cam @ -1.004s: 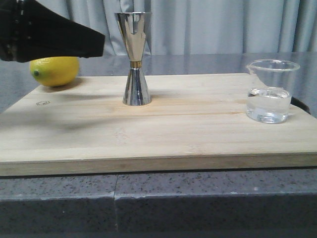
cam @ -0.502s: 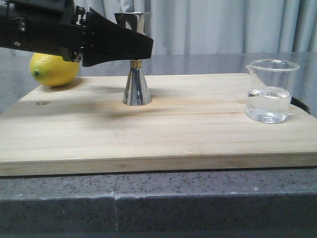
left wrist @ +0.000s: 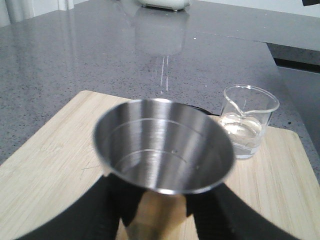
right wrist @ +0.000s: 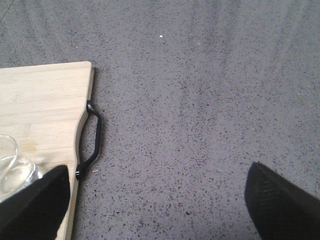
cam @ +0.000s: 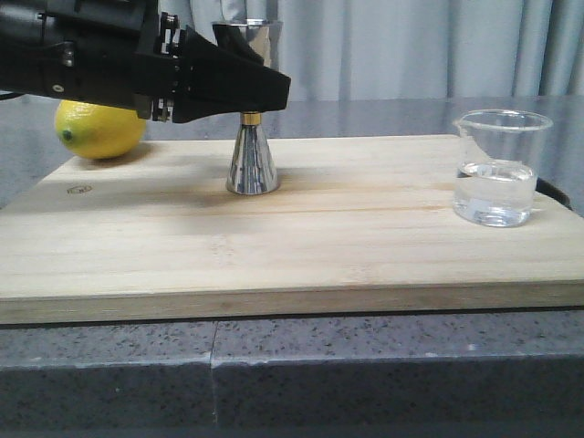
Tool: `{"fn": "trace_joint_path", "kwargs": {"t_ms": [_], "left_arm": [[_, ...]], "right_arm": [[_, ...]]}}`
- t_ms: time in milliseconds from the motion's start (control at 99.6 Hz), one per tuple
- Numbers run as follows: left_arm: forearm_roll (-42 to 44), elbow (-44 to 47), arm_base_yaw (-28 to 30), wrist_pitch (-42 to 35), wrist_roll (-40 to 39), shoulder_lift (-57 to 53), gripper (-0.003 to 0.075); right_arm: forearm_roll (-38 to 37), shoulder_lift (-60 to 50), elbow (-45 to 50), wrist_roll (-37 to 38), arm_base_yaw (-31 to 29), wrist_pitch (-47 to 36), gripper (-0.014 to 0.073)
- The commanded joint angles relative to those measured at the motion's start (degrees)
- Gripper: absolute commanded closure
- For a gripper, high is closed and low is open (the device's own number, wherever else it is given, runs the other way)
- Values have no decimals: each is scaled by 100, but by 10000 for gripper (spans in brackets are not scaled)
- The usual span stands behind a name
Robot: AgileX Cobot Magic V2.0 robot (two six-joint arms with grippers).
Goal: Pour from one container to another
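Observation:
The steel jigger (cam: 253,160) stands upright left of centre on the wooden cutting board (cam: 365,246). My left gripper (cam: 274,91) reaches in from the left at the height of its upper cup. In the left wrist view the black fingers (left wrist: 125,200) stand on either side of the jigger (left wrist: 165,145) below its empty cup, closing, with wood visible around the stem. The clear glass beaker (cam: 497,169), partly filled with clear liquid, sits at the board's right end. My right gripper (right wrist: 157,200) hangs open over the grey counter beside the beaker (right wrist: 12,170) and does not show in the front view.
A yellow lemon (cam: 99,130) lies at the board's back left corner, behind my left arm. A black handle (right wrist: 92,140) is fixed to the board's right edge. Grey speckled countertop (right wrist: 200,100) surrounds the board, and a curtain hangs behind.
My left gripper has come in from the left until its fingers reach past the jigger's upper cup. The jigger and the beaker have stayed where they were.

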Motion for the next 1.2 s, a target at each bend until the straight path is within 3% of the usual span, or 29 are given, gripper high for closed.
{"fn": "trace_joint_path", "kwargs": {"t_ms": [0, 231, 462, 733, 833, 974, 1195], "left_arm": [[-435, -169, -60, 403, 3, -228, 493], [-435, -273, -60, 946, -5, -228, 495], [-435, -553, -60, 937, -212, -239, 498], [-435, -576, -60, 937, -212, -239, 498], [-435, -576, -60, 877, -212, -239, 498], [-435, -576, -60, 867, -212, -227, 498], [-435, -576, -60, 867, -212, -227, 498]], "right_arm": [[-24, 69, -199, -35, -34, -387, -27], [-24, 69, -199, -35, -34, -403, -27], [-14, 69, -199, -67, -34, -618, -27], [1160, 415, -371, -1342, -34, -804, -24], [1456, 749, -695, -1788, -34, -541, -23], [1524, 1325, -1363, -1813, 198, 82, -23], [1073, 2372, -2338, -1803, 1332, 1157, -23]]}}
